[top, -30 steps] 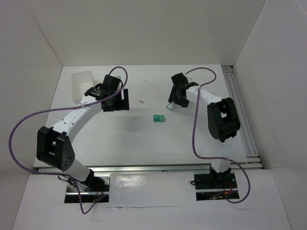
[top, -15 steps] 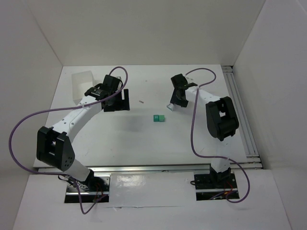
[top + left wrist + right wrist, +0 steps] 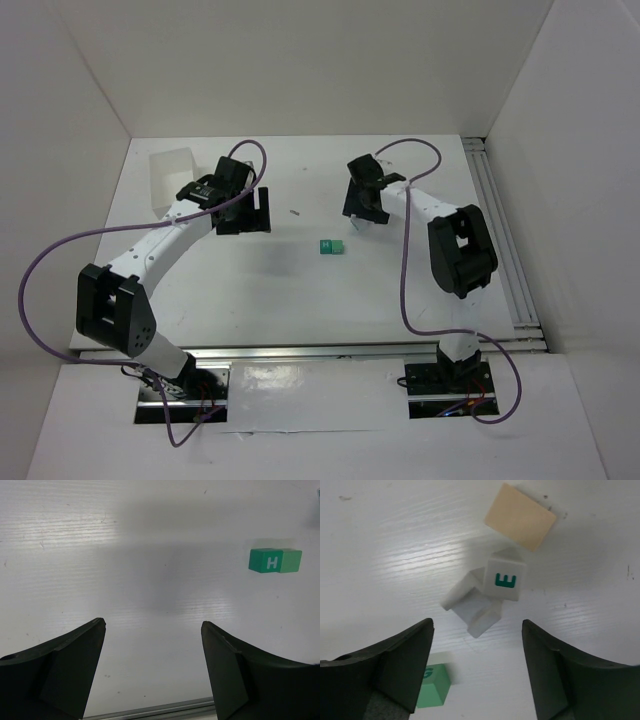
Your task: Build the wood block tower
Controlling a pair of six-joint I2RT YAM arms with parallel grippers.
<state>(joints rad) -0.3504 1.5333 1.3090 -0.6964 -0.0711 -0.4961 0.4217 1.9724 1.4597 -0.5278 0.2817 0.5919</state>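
Observation:
A teal-green block (image 3: pixel 329 246) with a white H lies mid-table beside a light green block; it also shows at the upper right of the left wrist view (image 3: pixel 275 560). My right gripper (image 3: pixel 361 212) is open above a small cluster. In the right wrist view a white cube (image 3: pixel 505 579) with a green E leans on a plain white block (image 3: pixel 472 605), a tan block (image 3: pixel 520 523) lies beyond them, and a light green block (image 3: pixel 432 685) with a G sits by the left finger. The right gripper (image 3: pixel 477 625) holds nothing. My left gripper (image 3: pixel 262 210) is open and empty (image 3: pixel 152 625), left of the teal block.
A translucent white tray (image 3: pixel 172 178) stands at the back left, behind the left arm. A tiny dark speck (image 3: pixel 296 212) lies between the two grippers. White walls close in the table on three sides, and a rail runs along its near edge (image 3: pixel 150 711).
My right gripper has shifted a little to the left and back over the block cluster. The left arm and the teal block have not moved.

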